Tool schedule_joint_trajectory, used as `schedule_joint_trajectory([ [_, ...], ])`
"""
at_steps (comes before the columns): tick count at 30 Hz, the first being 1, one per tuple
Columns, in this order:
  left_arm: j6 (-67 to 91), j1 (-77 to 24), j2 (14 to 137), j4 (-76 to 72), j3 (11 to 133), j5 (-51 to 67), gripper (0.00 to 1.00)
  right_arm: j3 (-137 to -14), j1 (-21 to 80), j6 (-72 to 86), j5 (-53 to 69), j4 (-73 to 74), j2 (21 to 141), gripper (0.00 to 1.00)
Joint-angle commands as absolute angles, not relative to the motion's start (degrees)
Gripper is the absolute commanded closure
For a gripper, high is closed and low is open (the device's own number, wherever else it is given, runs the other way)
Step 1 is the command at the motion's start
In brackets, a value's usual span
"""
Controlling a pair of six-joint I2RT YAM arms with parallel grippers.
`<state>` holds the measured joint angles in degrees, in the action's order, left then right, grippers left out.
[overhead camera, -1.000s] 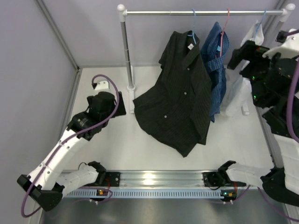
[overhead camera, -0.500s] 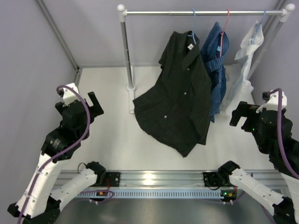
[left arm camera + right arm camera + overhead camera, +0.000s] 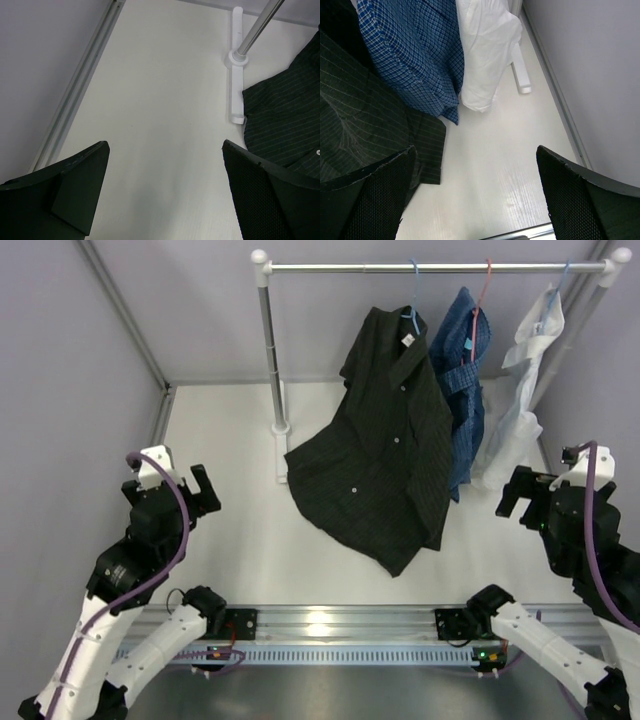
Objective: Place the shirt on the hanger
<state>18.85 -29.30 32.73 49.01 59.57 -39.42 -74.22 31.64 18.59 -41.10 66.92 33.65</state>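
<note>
Shirt (image 3: 390, 460) sits beyond both pincers, and neither touches it. Nearest, the left gripper (image 3: 165, 150) hovers over the bare white table (image 3: 250, 550) with its fingers spread wide and nothing between them. The right gripper (image 3: 476, 152) is likewise wide apart and empty, above the table near the shirt's lower edge. Farther back the shirt, black with thin pinstripes, hangs by its collar from the light-blue hanger (image 3: 413, 295) on the rack (image 3: 268, 350). It slants left, with its lower part spread on the table near the rack's foot. To its right hang a blue checked shirt (image 3: 462, 370) on a red-pink hanger (image 3: 486, 290) and a white garment (image 3: 520, 390). Pale lilac walls (image 3: 80, 390) close in the space. A small white tag (image 3: 410, 340) at the collar is too small to read.
</note>
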Motion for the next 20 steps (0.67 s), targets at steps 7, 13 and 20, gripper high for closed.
schedule_joint_trajectory([
  [7, 18.72, -29.09, 33.92, 48.6, 58.01, -38.14, 0.02, -71.98, 31.29, 16.09, -42.01, 61.18, 33.4, 0.01],
  [13, 17.67, -29.0, 33.93, 47.11, 57.22, -37.71, 0.02, -71.37, 31.29, 15.38, -41.92, 59.68, 33.66, 0.01],
  [20, 17.31, -29.09, 34.45, 45.7, 56.6, -37.53, 0.02, -70.14, 31.2, 14.94, -41.48, 58.1, 33.57, 0.0],
])
